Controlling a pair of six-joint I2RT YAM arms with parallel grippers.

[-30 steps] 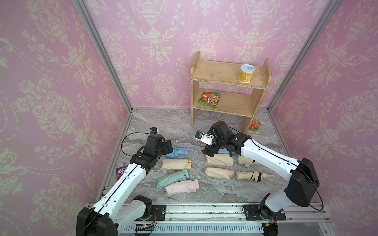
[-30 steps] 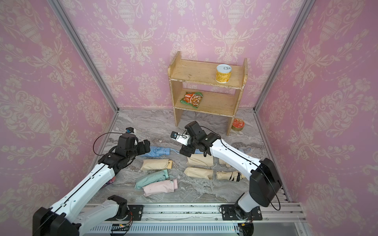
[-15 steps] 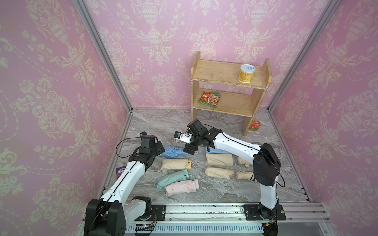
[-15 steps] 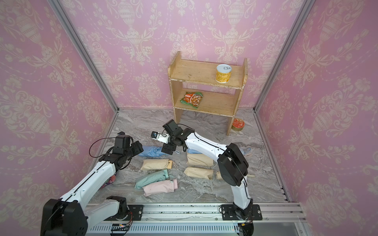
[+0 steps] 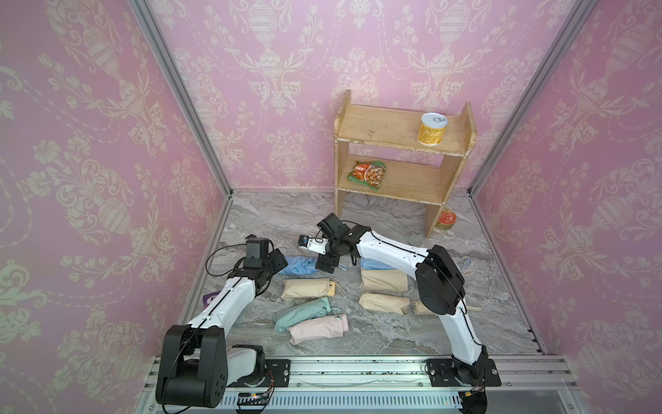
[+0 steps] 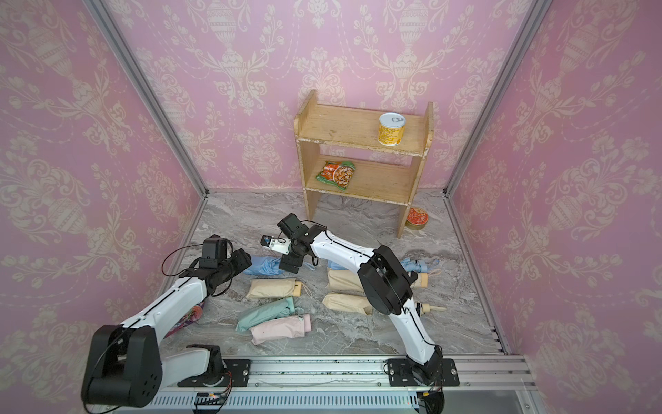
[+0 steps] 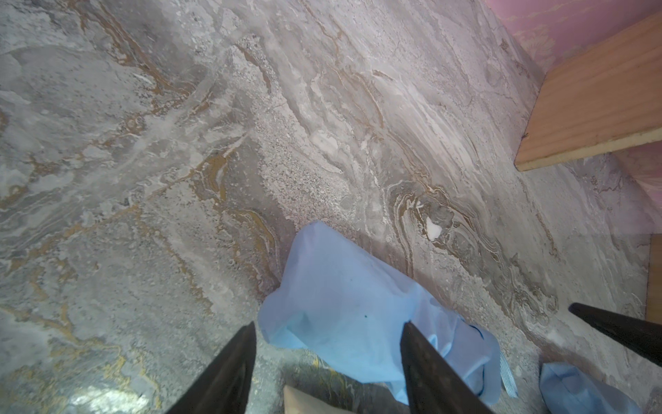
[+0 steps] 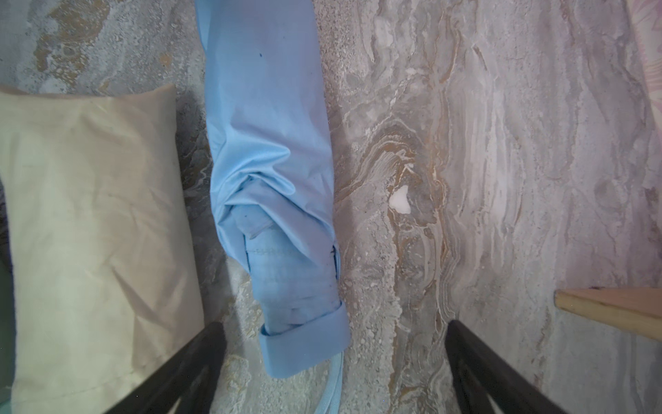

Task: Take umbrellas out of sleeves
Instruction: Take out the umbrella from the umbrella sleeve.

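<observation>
A light blue sleeve (image 5: 300, 265) lies on the marble floor between my two grippers. My left gripper (image 5: 284, 264) is at its closed end. In the left wrist view that end (image 7: 340, 304) sits between the left gripper's (image 7: 329, 344) parted jaws, one finger (image 7: 422, 358) over the fabric. My right gripper (image 5: 322, 268) hovers at the other end. In the right wrist view the umbrella's handle and a blue wrist loop (image 8: 331, 387) lie between the right gripper's (image 8: 335, 358) wide-open jaws, untouched. The umbrella's handle end sticks out of the sleeve.
Cream (image 5: 308, 288), mint (image 5: 301, 313) and pink (image 5: 317, 328) sleeves lie in front, with two more cream ones (image 5: 383, 279) under my right arm. A bare blue umbrella (image 6: 417, 265) lies at the right. A wooden shelf (image 5: 394, 143) stands at the back, a purple bag (image 5: 209, 297) by the left wall.
My right arm has swung left from the cream sleeves to the blue sleeve's open end. The left gripper has drawn back to the closed end, and its jaws have narrowed.
</observation>
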